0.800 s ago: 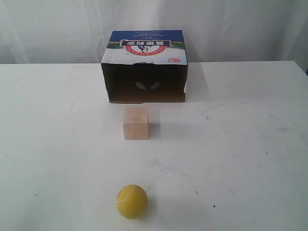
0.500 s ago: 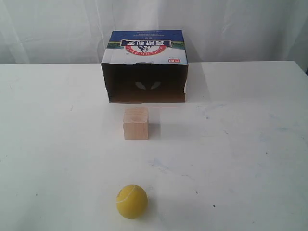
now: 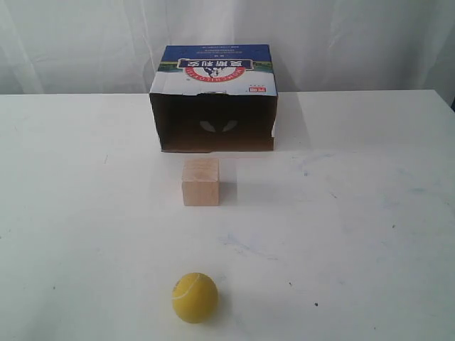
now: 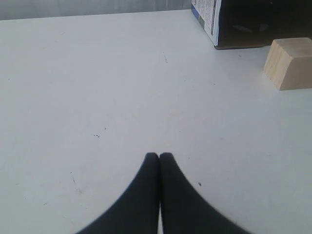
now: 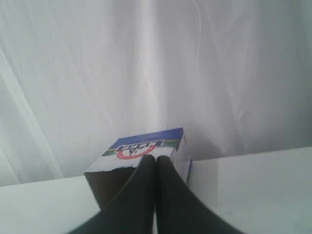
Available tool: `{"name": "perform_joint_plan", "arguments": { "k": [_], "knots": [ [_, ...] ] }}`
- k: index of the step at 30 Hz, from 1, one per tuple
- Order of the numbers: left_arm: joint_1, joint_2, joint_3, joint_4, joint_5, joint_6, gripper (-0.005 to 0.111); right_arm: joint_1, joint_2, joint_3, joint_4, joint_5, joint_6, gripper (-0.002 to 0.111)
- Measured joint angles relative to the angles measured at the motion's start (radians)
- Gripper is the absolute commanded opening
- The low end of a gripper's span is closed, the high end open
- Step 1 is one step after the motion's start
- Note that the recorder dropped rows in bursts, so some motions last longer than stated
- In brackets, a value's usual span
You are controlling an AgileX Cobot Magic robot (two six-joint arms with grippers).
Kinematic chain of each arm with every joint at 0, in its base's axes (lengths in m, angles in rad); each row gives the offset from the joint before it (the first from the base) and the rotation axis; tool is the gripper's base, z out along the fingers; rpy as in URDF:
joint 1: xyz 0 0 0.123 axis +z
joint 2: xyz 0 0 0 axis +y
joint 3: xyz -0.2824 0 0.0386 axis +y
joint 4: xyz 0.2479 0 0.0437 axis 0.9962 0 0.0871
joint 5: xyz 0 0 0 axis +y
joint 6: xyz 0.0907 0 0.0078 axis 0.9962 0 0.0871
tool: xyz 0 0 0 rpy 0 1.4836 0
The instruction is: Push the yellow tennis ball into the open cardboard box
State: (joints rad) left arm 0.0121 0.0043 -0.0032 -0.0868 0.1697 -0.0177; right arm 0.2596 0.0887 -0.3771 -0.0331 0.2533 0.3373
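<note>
Resting on the counter (image 3: 355, 213) near the front edge of the exterior view, the ball (image 3: 195, 297) sits well apart from the box (image 3: 213, 106), whose dark mouth faces it. Between them stands a cube (image 3: 200, 182), near the mouth and roughly on the ball's straight line in. Neither arm shows in that view. The left jaws are pressed together, tips well above bare counter, with the cube and a corner of the box ahead of them. The right jaws are together too, raised and aimed toward the box top and the curtain (image 5: 195, 73) behind.

The ball is likely light, springy and fuzzy, and being round it should roll at the slightest touch, so it wants pushing, not gripping. Closed jaws make a fair blunt pusher. Contact probably belongs on the side away from the box, about mid-height and through the centre. An off-centre nudge would likely send it rolling sideways, and a hard one could bounce it off the cube. A line passing right of the cube, where more of the mouth lies open, looks safest.
</note>
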Motion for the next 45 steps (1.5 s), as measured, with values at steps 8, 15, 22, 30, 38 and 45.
{"name": "perform_joint_plan", "arguments": {
  "k": [8,15,22,30,38,45],
  "knots": [
    [0.000,0.000,0.000,0.000,0.000,0.000,0.000,0.000,0.418,-0.435,0.398,0.650,-0.037,0.000],
    [0.000,0.000,0.000,0.000,0.000,0.000,0.000,0.000,0.666,-0.510,0.514,0.775,-0.243,0.000],
    [0.000,0.000,0.000,0.000,0.000,0.000,0.000,0.149,0.820,-0.510,0.502,0.722,-0.501,0.000],
    [0.000,0.000,0.000,0.000,0.000,0.000,0.000,0.401,1.033,-0.516,0.390,0.540,-0.544,0.000],
    [0.000,0.000,0.000,0.000,0.000,0.000,0.000,0.573,1.284,-0.623,0.253,0.500,-0.576,0.000],
    [0.000,0.000,0.000,0.000,0.000,0.000,0.000,0.640,1.422,-0.694,0.211,0.473,-0.613,0.000]
  ]
}}
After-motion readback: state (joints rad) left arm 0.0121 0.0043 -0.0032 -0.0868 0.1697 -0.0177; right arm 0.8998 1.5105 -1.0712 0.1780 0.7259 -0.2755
